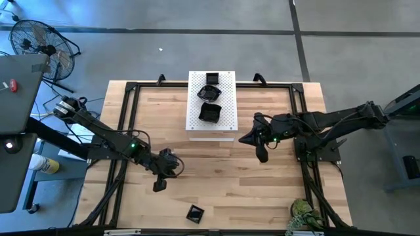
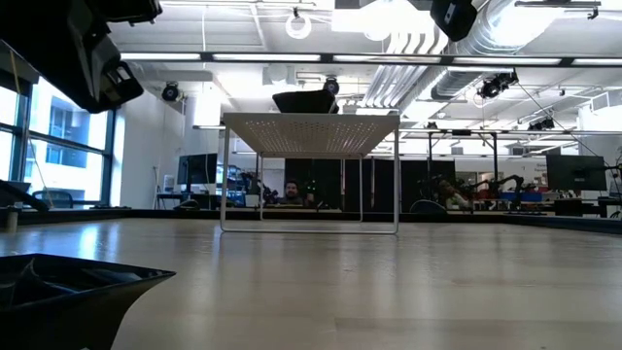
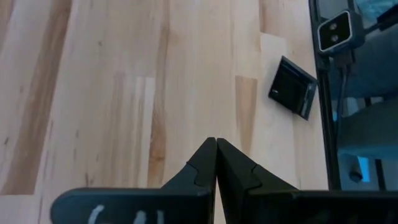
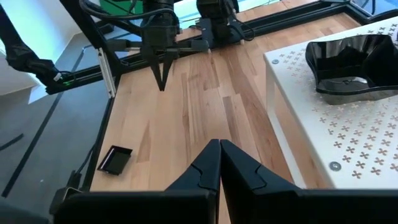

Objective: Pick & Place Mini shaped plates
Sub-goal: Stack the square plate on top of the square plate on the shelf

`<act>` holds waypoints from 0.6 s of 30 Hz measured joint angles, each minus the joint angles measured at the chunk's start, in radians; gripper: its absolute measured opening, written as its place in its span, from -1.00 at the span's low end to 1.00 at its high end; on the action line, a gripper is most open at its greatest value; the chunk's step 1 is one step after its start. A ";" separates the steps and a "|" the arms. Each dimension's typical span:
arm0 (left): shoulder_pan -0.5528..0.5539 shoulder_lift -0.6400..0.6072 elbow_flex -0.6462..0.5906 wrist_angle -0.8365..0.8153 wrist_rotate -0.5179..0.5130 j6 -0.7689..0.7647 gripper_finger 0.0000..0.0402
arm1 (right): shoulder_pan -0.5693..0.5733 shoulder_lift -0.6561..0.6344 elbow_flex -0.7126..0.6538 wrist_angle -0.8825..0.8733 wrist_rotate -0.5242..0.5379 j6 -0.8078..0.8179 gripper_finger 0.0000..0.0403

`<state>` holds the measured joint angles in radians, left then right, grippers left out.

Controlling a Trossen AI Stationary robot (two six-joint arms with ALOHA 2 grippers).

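Nearest the low camera, one small black square plate (image 1: 195, 213) lies alone at the table's near edge, close to centre. Three more mini shaped plates (image 1: 210, 103) sit in a line on the white perforated board (image 1: 226, 126) at the far edge; judged placed. Left gripper (image 1: 159, 185) hovers over bare wood near the lone plate, fingers (image 3: 205, 165) pinched together, empty. Right gripper (image 1: 262, 155) hangs just beside the board's right edge, closed on nothing. Judged: one visible plate left to move.
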<state>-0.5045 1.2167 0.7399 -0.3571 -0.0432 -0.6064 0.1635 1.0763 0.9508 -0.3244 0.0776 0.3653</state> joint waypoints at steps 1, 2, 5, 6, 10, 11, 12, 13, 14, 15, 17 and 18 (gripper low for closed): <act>0.000 0.000 0.000 -0.001 -0.007 -0.001 -0.98 | 0.000 0.000 0.000 0.000 0.001 0.000 -0.99; 0.000 0.000 0.000 -0.001 -0.011 -0.001 -0.98 | 0.000 0.000 0.000 0.000 0.003 0.000 -0.99; 0.000 0.001 0.000 -0.004 -0.015 -0.001 -0.93 | 0.001 0.000 0.000 0.000 0.020 0.000 -0.99; 0.000 0.004 0.000 -0.005 -0.016 -0.003 -0.89 | 0.001 0.000 0.000 0.000 0.020 0.000 -0.99; 0.000 0.037 0.028 -0.020 -0.015 -0.028 -0.67 | 0.001 0.000 0.000 0.000 0.020 0.000 -0.99; 0.000 0.051 0.039 -0.021 -0.016 -0.028 -0.61 | 0.001 0.000 0.000 0.000 0.020 0.000 -0.99; -0.001 0.063 0.049 -0.028 -0.016 -0.027 -0.55 | 0.001 0.000 0.000 0.000 0.020 0.000 -0.99; -0.005 0.077 0.062 -0.035 -0.016 -0.026 -0.49 | 0.001 0.000 0.000 0.000 0.021 0.000 -0.99; -0.011 0.091 0.078 -0.038 -0.020 -0.025 -0.45 | 0.001 0.000 0.000 0.000 0.021 0.000 -0.99; -0.015 0.105 0.091 -0.037 -0.020 -0.025 -0.42 | 0.001 0.000 0.000 0.000 0.021 0.000 -0.99; -0.024 0.138 0.109 -0.041 -0.019 -0.024 -0.38 | 0.001 0.000 0.000 0.000 0.021 0.000 -0.99; -0.033 0.152 0.115 -0.048 -0.019 -0.024 -0.38 | 0.001 0.000 0.000 0.000 0.021 -0.001 -0.99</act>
<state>-0.5376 1.3684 0.8548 -0.4047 -0.0624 -0.6307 0.1642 1.0763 0.9507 -0.3241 0.0984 0.3643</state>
